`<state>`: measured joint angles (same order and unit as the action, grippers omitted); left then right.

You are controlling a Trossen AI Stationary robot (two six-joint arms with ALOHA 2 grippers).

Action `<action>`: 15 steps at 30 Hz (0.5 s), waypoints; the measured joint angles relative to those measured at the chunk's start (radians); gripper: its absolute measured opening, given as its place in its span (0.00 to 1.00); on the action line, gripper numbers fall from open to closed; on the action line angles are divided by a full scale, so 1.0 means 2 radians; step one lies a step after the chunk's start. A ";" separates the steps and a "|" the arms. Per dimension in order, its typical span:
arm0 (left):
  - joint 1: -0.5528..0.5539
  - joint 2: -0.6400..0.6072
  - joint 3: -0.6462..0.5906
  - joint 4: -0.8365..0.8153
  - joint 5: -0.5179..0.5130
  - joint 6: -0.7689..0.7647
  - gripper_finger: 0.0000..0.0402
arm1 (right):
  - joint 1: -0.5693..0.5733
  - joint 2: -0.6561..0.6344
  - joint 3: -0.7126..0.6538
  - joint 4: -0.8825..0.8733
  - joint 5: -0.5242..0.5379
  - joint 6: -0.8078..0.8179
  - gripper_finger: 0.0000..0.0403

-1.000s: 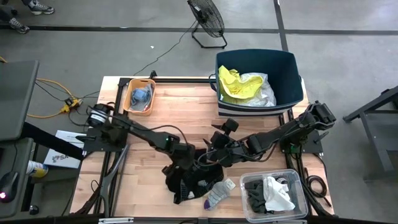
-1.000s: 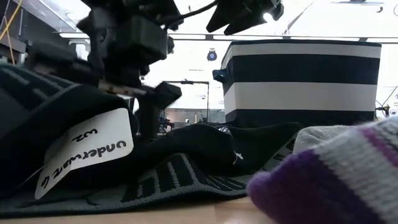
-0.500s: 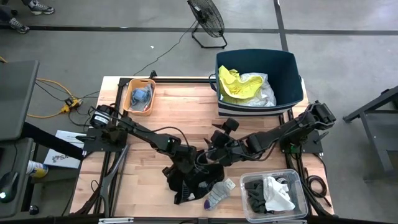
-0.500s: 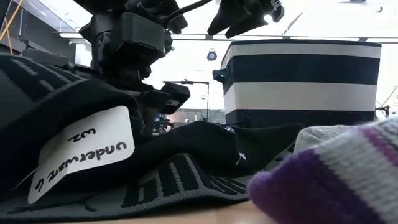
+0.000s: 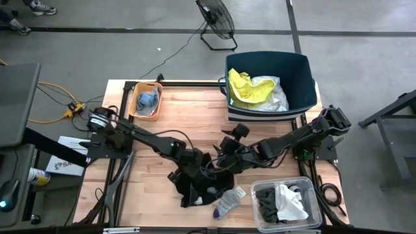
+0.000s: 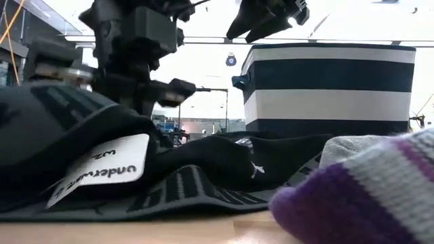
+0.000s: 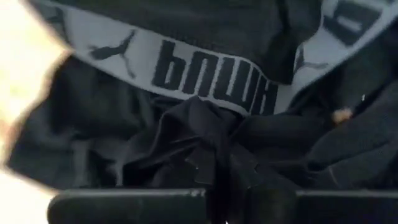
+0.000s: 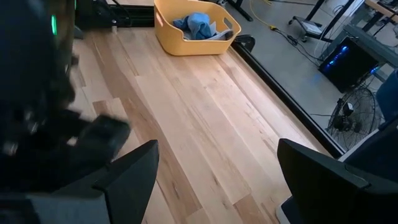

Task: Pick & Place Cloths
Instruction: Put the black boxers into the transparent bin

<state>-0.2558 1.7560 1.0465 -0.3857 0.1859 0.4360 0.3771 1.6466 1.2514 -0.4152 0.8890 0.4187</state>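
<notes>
At the table's near edge, on the right gripper's near right, a clear plastic bin (image 5: 286, 207) holds dark grey and white cloths (image 5: 283, 201). Just beside it, to the near right of the left gripper's jaws, a grey sock with a purple end (image 5: 227, 203) lies on the wood. The left gripper (image 5: 198, 174) is pressed down into the heap of black underwear with a grey lettered waistband (image 5: 195, 188), its jaws clenched on a fold of the black fabric; a white paper tag (image 6: 102, 175) sticks out of that heap. The right gripper (image 5: 225, 158) hovers just beside it, above the heap's far edge, its jaws spread wide and holding nothing. Beyond the left jaws, at the table's far left corner, a small orange plastic tray (image 5: 146, 101) contains a blue-grey cloth (image 5: 148, 99). Farthest off, beyond the right jaws, the navy tub with a white stripe (image 5: 270, 84) holds a neon yellow garment (image 5: 246, 90) and a white one (image 5: 276, 97).
</notes>
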 joint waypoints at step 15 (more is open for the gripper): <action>0.000 -0.205 0.000 -0.096 -0.176 -0.037 0.00 | 0.000 0.000 0.000 0.011 -0.004 0.013 0.80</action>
<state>-0.2554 1.3453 1.0458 -0.5781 -0.1663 0.3614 0.3771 1.6466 1.2515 -0.3923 0.8811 0.4441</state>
